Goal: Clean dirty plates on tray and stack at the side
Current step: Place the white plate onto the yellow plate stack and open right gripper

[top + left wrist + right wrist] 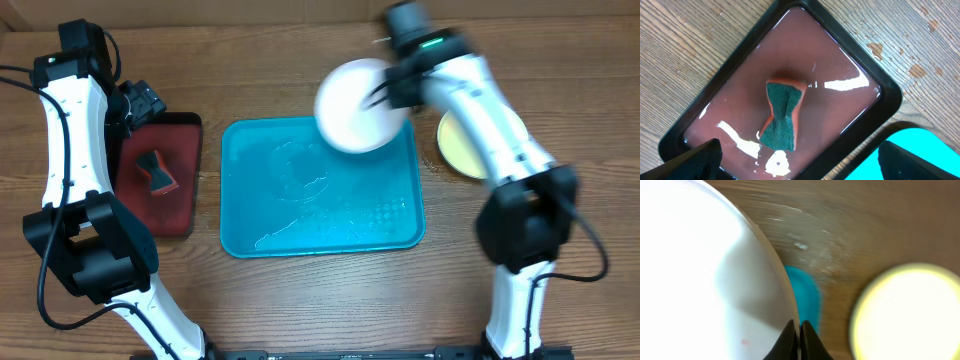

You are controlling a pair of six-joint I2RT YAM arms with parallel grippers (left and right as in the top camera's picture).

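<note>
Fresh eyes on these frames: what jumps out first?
The white round plastic plate stands out first. The shut right gripper pinches its rim and holds it over the far right corner of the large turquoise rectangular plastic tray, which holds no other plates and is streaked wet. Next comes the green-and-orange sponge lying in the dark red black-rimmed tray at the left, with the open left gripper above it.

Yellow plate point(455, 147) half hidden by right arm point(485, 110); white plate point(345, 105) blurred.
</note>
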